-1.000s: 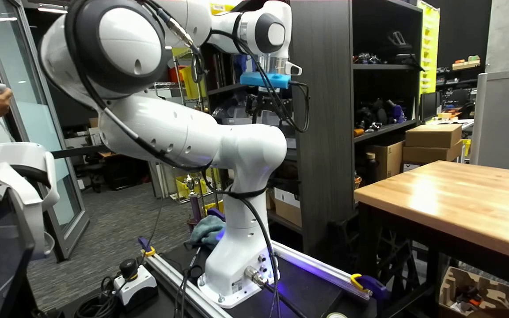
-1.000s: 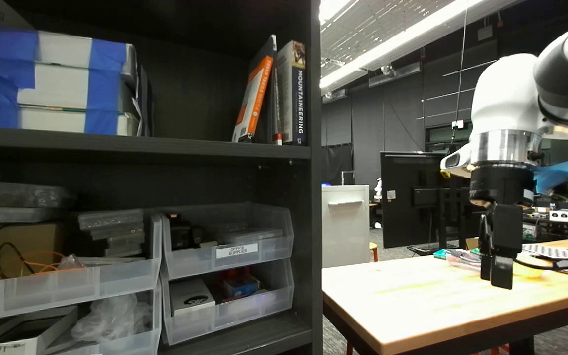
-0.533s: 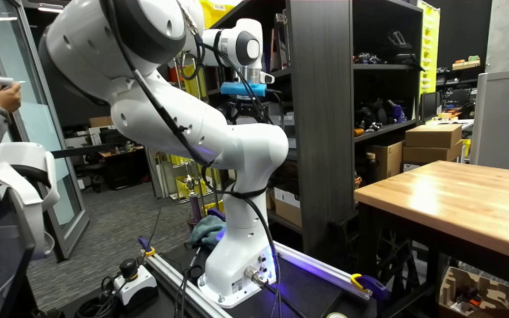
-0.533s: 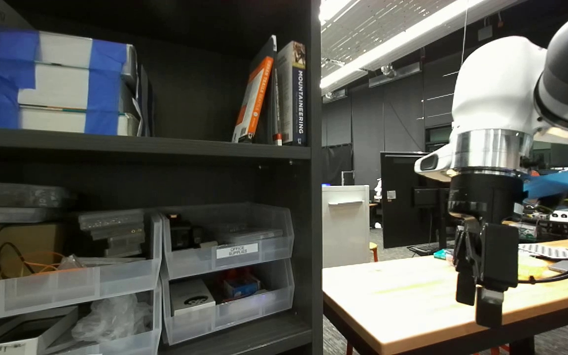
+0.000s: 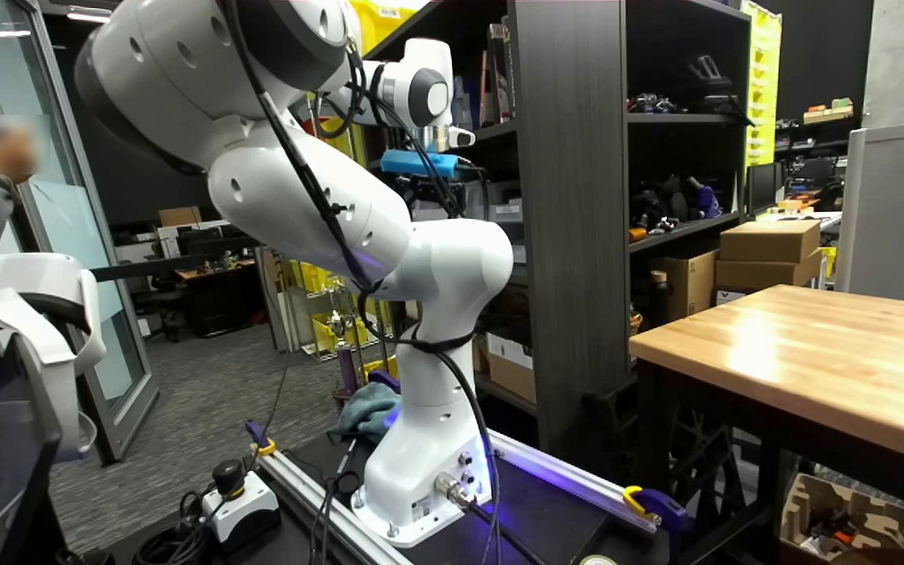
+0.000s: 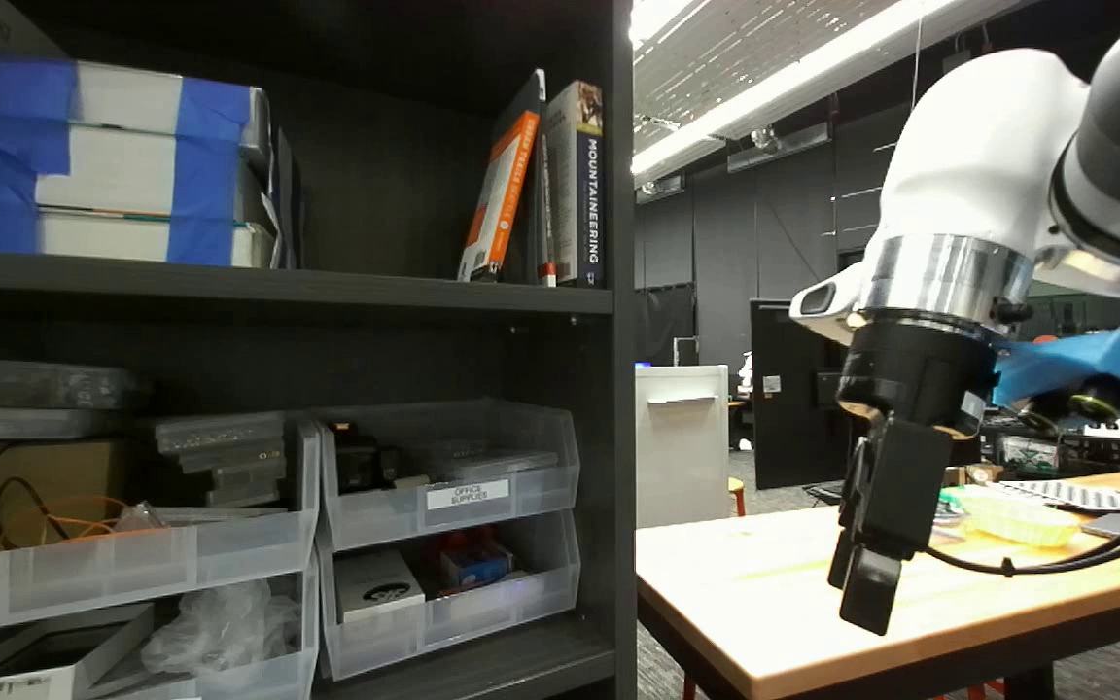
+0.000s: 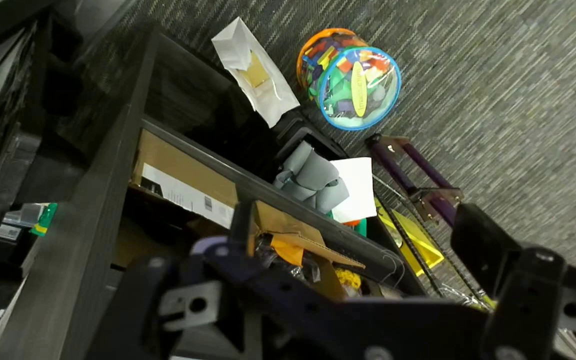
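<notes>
- Gripper [image 7: 355,227]: jaws wide apart, tilted downward, hanging near the shelf unit [image 6: 327,282], which is the nearest thing to it.
- Actual gap from jaws to shelf unit is hard to judge from these angles; seems to be not touching.
- In the shelf unit, lower of the two levels seen in an exterior view: upper bin [image 6: 541,492], translucent, labelled OFFICE SUPPLIES.
- Directly under it: lower bin [image 6: 502,610], holding a white box [image 6: 380,588] and a small blue box [image 6: 474,569].
- Level above the bins: books [image 6: 591,194] against the shelf unit's end panel [image 6: 623,389], orange-spined one leaning. Taped boxes [image 6: 122,165] stacked on same level, well apart from them.
- Shelf unit's bottom, wrist view: labelled cardboard box [image 7: 183,162], open carton [image 7: 280,220] beside it.
- Just outside that edge of the shelf unit: grey bundle [image 7: 315,175].
- On the carpet [image 7: 493,100]: paper bag [image 7: 270,95] just beside the shelf unit, round tub [image 7: 359,95] of coloured pieces [image 7: 335,77] a bit farther out.
- Past the shelf unit's end panel: wooden table [image 6: 745,603] with a yellow tray [image 6: 1027,525] on it.
- Farthest, beyond the table from the shelf unit: black monitor [image 6: 782,418], white cabinet [image 6: 682,447] near it.
</notes>
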